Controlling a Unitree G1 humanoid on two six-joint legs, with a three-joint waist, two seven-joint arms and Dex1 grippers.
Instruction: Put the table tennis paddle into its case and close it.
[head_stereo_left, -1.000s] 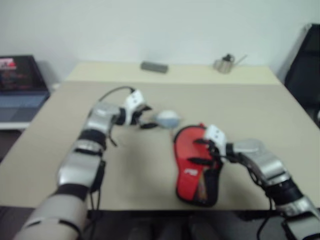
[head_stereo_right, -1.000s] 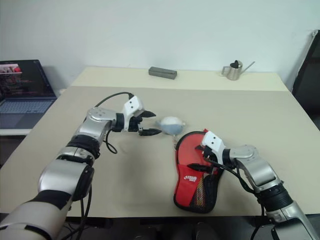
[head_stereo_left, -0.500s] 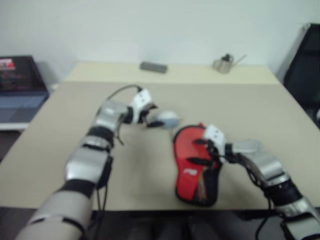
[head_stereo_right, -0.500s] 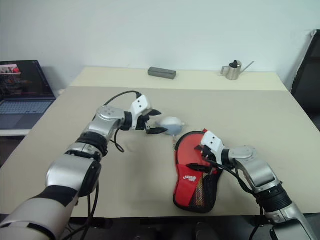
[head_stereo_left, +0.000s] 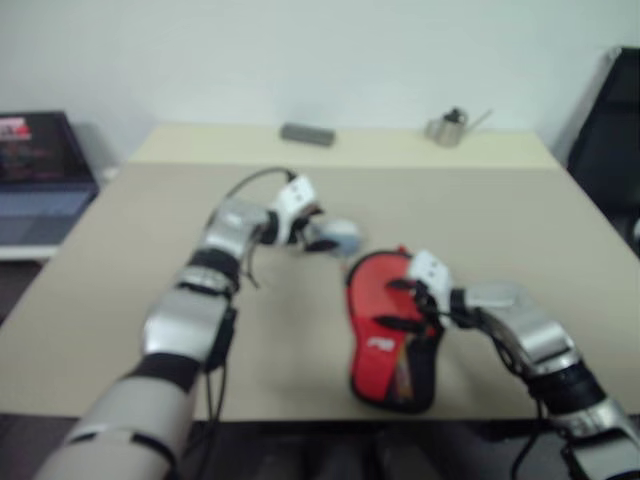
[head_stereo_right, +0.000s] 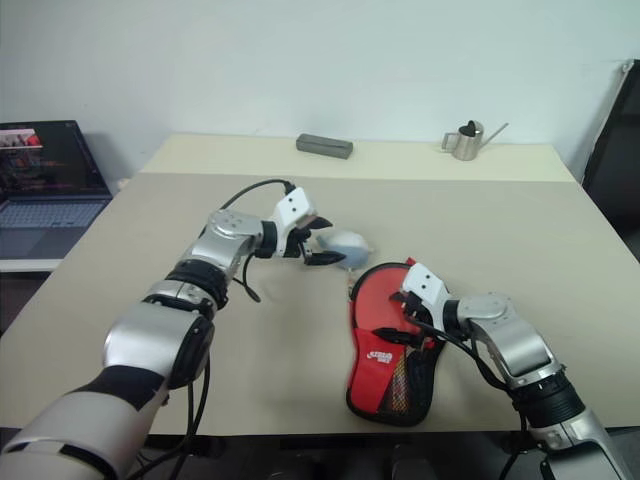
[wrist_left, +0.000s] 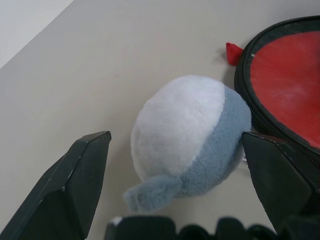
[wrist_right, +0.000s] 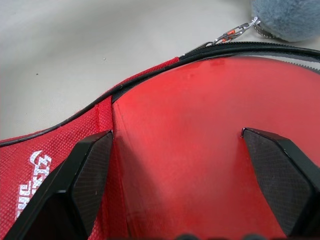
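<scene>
Between the right gripper's spread, empty fingers, the paddle's red face.

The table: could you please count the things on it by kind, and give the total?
Case: 1
Table tennis paddle, red face lying in the open case: 1
Plush ball, white and grey-blue: 1
Grey block: 1
Metal watering can: 1
Total: 5
</scene>
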